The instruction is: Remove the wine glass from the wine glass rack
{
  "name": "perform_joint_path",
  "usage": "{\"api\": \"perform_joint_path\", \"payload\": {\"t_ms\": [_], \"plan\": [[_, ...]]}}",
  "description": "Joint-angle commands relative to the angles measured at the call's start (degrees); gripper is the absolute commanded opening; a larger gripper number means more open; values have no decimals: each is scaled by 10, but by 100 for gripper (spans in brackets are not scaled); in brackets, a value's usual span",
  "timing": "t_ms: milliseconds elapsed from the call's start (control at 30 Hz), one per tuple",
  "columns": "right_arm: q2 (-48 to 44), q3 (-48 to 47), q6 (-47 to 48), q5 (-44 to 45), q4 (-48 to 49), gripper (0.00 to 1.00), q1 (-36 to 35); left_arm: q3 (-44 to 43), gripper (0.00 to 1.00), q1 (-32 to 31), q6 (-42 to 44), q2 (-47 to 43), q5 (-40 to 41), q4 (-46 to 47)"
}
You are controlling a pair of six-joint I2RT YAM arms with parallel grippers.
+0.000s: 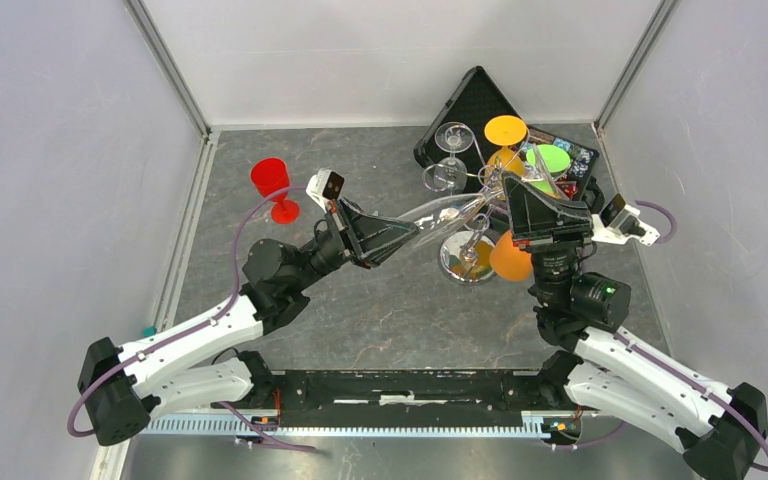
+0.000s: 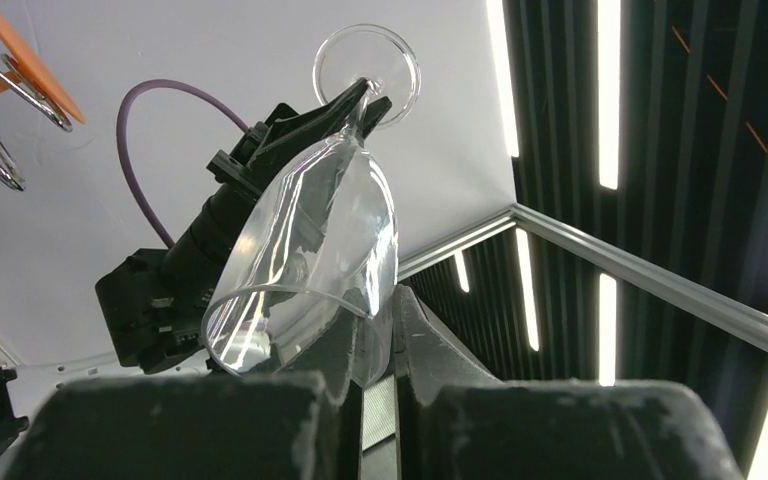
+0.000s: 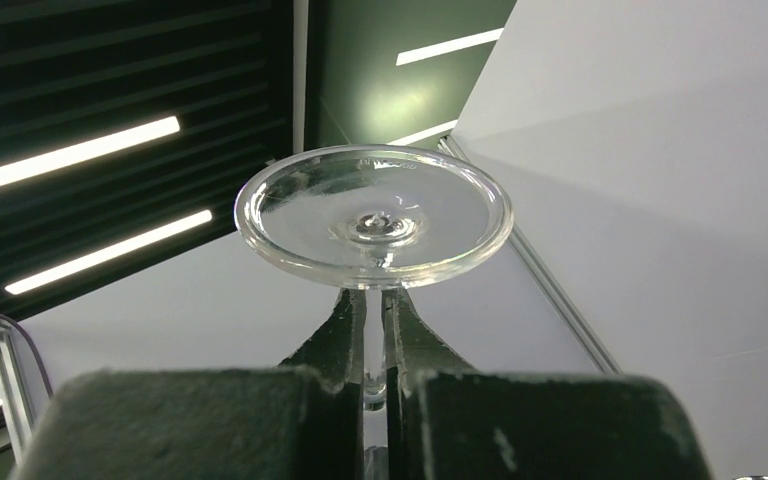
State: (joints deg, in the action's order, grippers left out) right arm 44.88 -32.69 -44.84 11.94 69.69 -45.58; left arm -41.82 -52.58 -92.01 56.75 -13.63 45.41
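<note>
Right wrist view: the right gripper [image 3: 374, 310] has its fingers pressed together on the thin stem of the wine glass [image 3: 373, 215], just under the round foot. The foot faces the camera with only ceiling and wall behind it and no wire round it.

Left wrist view: the left gripper [image 2: 368, 345] stands narrow. The rim of the clear bowl dips into the slit between its fingers, so it looks pinched there, though the glass blurs the exact contact.

From above, the glass lies almost level, strung between the two grippers, over and just left of the top of the rack [image 1: 463, 265]. The rack's curled arms carry other glasses, an orange glass [image 1: 505, 130] and a green glass [image 1: 548, 158] among them. A red glass [image 1: 272, 183] stands well apart on the table [image 1: 380, 320].

I judge the lift-off largely done, since the foot appears free of the wire. What is left is to carry the glass clear of the rack and set it down.
</note>
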Motion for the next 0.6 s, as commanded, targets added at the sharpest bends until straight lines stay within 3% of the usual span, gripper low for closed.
{"api": "perform_joint_path", "payload": {"t_ms": [0, 67, 233, 300, 567], "plan": [[-8, -3, 12, -22, -33, 0, -1, -27, 2, 2, 40, -9, 10, -8], [-9, -10, 12, -25, -47, 2, -1, -30, 2, 2, 57, -17, 16, -25], [-3, -33, 10, -40, -81, 37, -1, -39, 2, 3, 89, -31, 27, -47], [1, -39, 6, -46, -89, 47, -1, -43, 2, 6, 96, -33, 30, -51], [12, -73, -3, -78, -131, 62, -1, -75, 2, 19, 135, -30, 45, -86]]}}
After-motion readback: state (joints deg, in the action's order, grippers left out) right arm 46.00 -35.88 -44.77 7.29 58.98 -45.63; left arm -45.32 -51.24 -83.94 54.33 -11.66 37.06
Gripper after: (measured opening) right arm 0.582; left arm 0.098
